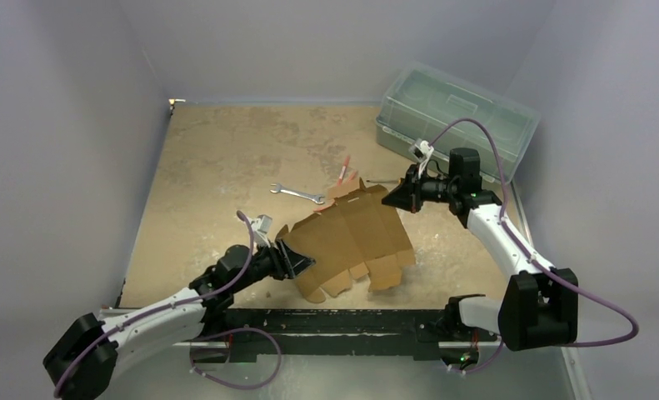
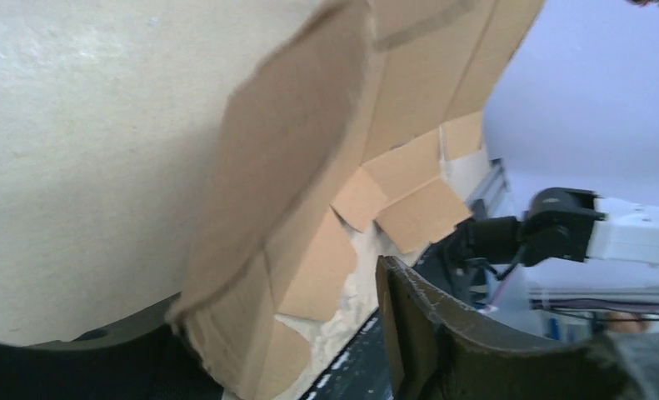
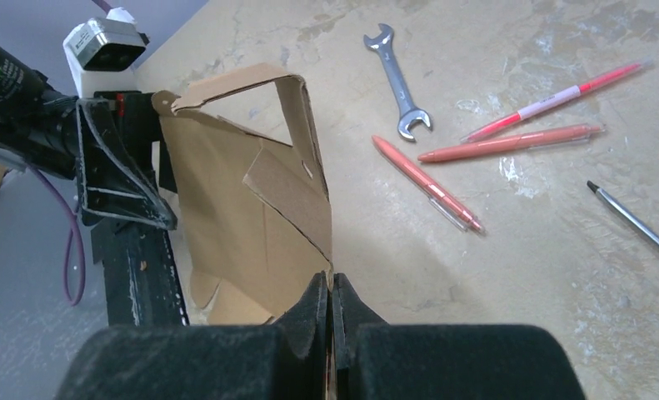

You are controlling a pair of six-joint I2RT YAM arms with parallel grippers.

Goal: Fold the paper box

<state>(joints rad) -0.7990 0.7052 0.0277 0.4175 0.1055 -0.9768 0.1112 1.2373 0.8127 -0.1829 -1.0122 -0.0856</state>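
Soft, even overhead light; the plain brown cardboard sheet (image 1: 351, 237) casts only a faint shadow on the mottled tan tabletop (image 1: 226, 150). The left wrist view is blurred throughout, the right wrist view crisp.

Wrench (image 3: 398, 79) beside pens (image 3: 509, 143) on table (image 1: 226, 158); lidded bin (image 1: 455, 112) behind.

The paper box (image 1: 351, 237) is a brown die-cut sheet, unfolded, flaps spread, tilted upward.
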